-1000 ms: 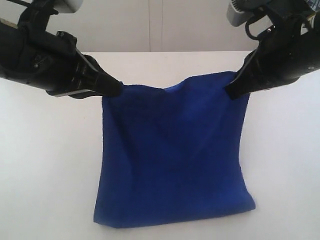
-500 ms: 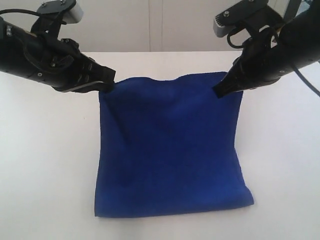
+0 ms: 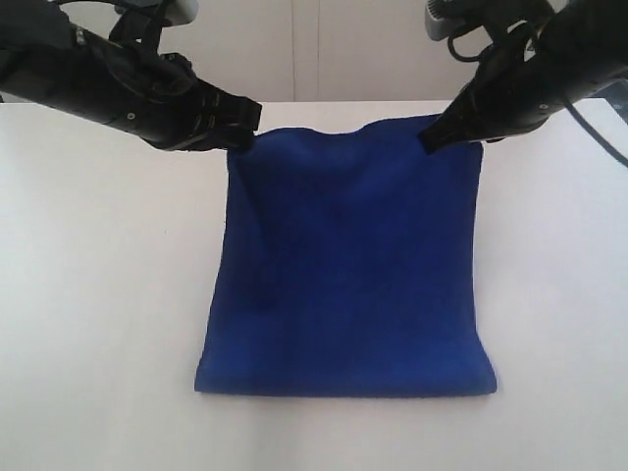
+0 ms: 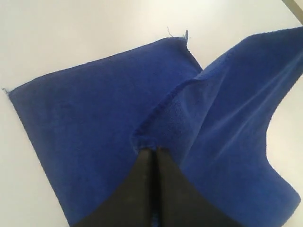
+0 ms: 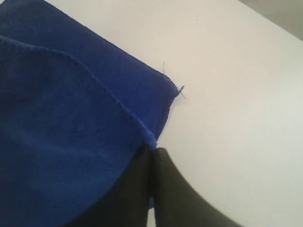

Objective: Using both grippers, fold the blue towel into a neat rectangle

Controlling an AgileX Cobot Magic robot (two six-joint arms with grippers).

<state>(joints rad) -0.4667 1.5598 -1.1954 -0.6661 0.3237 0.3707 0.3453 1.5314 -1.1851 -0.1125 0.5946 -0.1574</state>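
The blue towel [image 3: 348, 255] lies doubled over on the white table, its fold along the near edge. My left gripper [image 3: 247, 126] is shut on the upper layer's far left corner, held well above the lower layer. My right gripper [image 3: 430, 140] is shut on the far right corner. In the left wrist view the black fingers [image 4: 142, 179] pinch the towel's [image 4: 94, 123] raised edge, and a thread tag shows at the lower layer's corner. In the right wrist view the fingers [image 5: 168, 184] clamp the towel's [image 5: 61, 132] hem, with loose threads at the corner beneath.
The white table [image 3: 88, 294] spreads wide on both sides of the towel. A pale wall with panel seams stands behind the table's far edge.
Both grippers have carried the upper layer's corners away from the camera toward the far edge, flattening the towel. The left gripper also shifted right.
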